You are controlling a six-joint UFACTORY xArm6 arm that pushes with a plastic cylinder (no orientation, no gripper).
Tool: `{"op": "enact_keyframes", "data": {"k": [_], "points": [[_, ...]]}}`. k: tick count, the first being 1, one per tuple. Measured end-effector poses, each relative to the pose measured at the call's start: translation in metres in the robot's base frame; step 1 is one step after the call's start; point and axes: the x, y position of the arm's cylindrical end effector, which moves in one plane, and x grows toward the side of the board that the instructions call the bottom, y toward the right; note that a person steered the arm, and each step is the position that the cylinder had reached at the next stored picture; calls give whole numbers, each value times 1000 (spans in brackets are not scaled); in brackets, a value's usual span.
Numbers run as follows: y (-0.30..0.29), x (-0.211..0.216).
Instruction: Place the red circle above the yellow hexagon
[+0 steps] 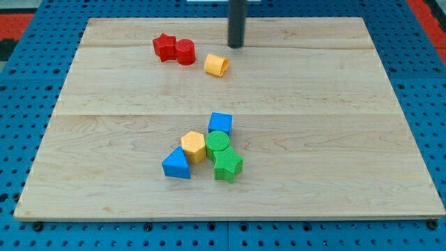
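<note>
My tip [236, 46] right of red circle [185, 52], yellow hexagon [194, 146] well below

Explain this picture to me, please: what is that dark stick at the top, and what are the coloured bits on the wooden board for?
That dark stick is the end of a robot arm. It has no hand and holds nothing; its tip slides over the wooden board and nudges blocks. There is one camera picture, looking down at the board from its near edge. Towards the view's top lie a red star touching a red circle, with a yellow cylinder just right of them; the tip stands a little up and right of that. Lower down sits a cluster: yellow hexagon, blue triangle, blue cube, green circle and green star.
</note>
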Motion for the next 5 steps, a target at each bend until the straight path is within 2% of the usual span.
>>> {"op": "enact_keyframes", "data": {"k": [1, 2, 3, 5], "points": [[-54, -35], [-94, -49], [-111, -35], [-70, 13]]}}
